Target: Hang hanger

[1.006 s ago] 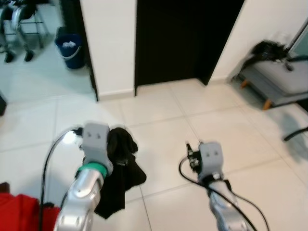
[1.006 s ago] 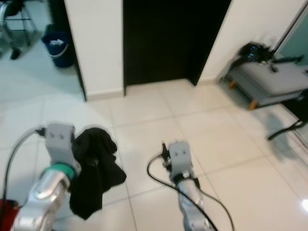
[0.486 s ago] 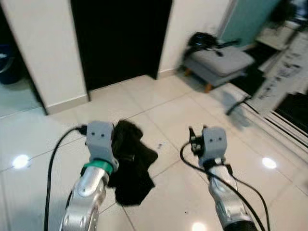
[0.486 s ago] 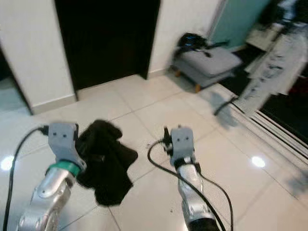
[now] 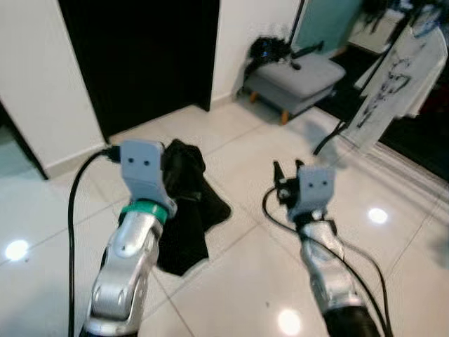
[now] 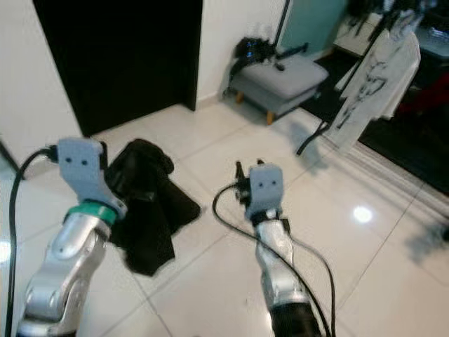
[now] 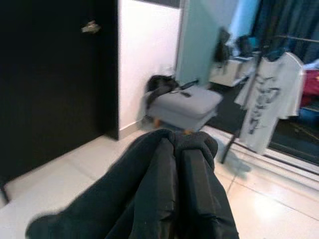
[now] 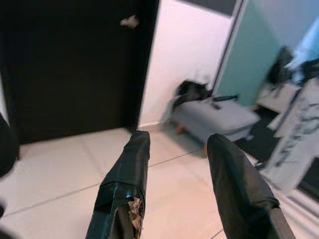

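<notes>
Black garment (image 5: 184, 203) clamped between left fingers (image 7: 197, 194) — right fingers (image 8: 234, 189) spread, empty.

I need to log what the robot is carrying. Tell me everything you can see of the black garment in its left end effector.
The black garment is soft, matte, dark fabric, crumpled and bunched with no clear shape. The left end effector is shut on its upper folds, which wrap over the fingers. The rest droops in loose folds beside the left arm, hanging above the white tiled floor. Whether a hanger is inside cannot be told.
</notes>
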`<state>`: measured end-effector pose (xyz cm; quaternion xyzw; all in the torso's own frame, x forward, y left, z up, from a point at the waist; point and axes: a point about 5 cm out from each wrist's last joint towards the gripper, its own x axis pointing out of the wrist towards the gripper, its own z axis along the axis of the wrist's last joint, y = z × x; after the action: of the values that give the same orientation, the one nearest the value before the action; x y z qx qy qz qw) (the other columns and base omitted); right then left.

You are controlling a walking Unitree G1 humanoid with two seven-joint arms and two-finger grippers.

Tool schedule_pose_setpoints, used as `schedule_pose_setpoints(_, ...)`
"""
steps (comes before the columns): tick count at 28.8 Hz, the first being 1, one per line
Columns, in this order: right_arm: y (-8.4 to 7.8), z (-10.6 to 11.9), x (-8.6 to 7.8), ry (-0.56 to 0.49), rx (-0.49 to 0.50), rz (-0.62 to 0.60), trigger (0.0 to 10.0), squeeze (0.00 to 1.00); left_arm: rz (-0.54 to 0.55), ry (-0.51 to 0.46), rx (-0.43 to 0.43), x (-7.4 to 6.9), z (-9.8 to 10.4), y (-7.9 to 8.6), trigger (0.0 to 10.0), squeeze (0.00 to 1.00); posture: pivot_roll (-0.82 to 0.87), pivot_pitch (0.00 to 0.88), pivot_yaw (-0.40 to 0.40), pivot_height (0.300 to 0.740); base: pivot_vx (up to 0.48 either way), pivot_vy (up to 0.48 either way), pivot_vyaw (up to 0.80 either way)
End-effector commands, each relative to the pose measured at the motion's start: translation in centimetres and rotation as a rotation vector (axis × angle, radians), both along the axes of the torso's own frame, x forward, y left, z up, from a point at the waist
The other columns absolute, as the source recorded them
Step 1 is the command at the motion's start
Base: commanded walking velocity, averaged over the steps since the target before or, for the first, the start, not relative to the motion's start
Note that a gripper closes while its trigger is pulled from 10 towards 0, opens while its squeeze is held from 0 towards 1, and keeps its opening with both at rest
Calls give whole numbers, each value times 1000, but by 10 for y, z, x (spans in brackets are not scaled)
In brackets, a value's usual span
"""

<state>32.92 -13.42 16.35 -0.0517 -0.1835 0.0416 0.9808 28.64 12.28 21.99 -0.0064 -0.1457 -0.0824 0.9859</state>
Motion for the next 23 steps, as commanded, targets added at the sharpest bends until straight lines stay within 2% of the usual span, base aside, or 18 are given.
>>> schedule_pose_setpoints(1, 0, -3, -1, 18, 12, 1, 10000, 0, -9, -39, 7, -2, 5, 0, 10000, 0, -1, 55, -5, 740, 0, 0, -775)
schedule_pose_setpoints(23, 4, -3, -1, 21, 29, 17, 10000, 0, 19, -72, 14, 2, 14, 4, 10000, 0, 8, 57, -6, 740, 0, 0, -778)
